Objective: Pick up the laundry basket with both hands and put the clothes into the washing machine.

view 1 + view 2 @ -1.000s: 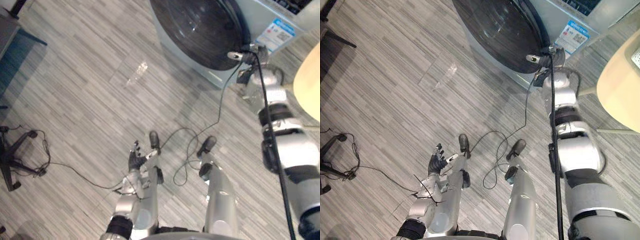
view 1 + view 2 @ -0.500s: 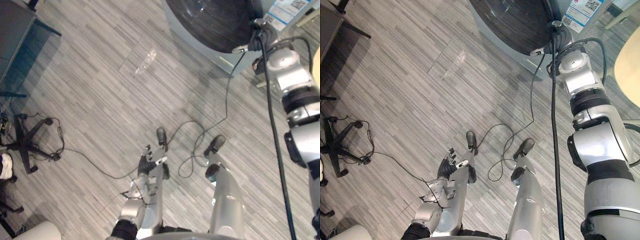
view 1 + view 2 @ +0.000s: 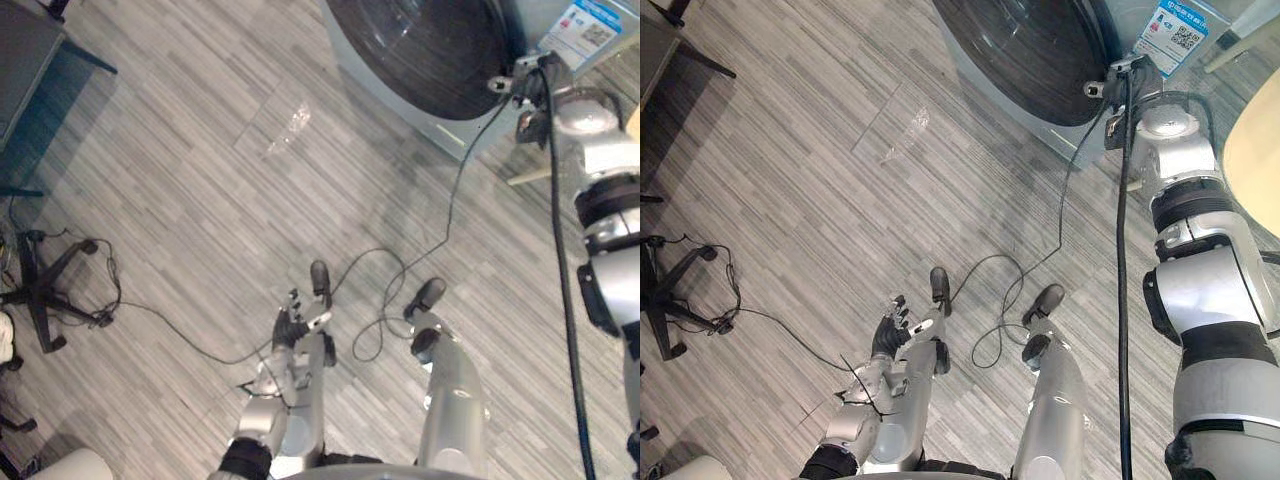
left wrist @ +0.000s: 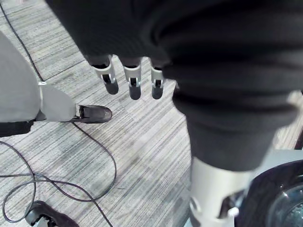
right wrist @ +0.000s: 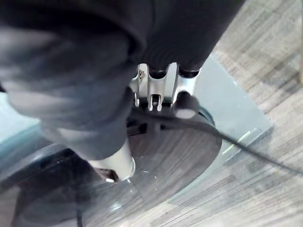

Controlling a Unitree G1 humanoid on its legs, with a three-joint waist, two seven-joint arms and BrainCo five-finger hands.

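Grey wood floor [image 3: 200, 200] lies under the left hand [image 3: 887, 330], which hangs low with its fingers [image 4: 134, 87] straight and loose, holding nothing. The right hand [image 3: 522, 88] is at the edge of the dark round door of the washing machine [image 3: 1025, 45]. I cannot tell if that hand grips anything.

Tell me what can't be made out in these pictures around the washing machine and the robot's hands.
- Right hand: whether it grips the door; in the right wrist view its own dark cover blocks it.
- Washing machine: top cut off by the eye views' upper edge.
- What is inside: hidden behind the dark door.
- Chair base: cut by the left eye view's left edge.
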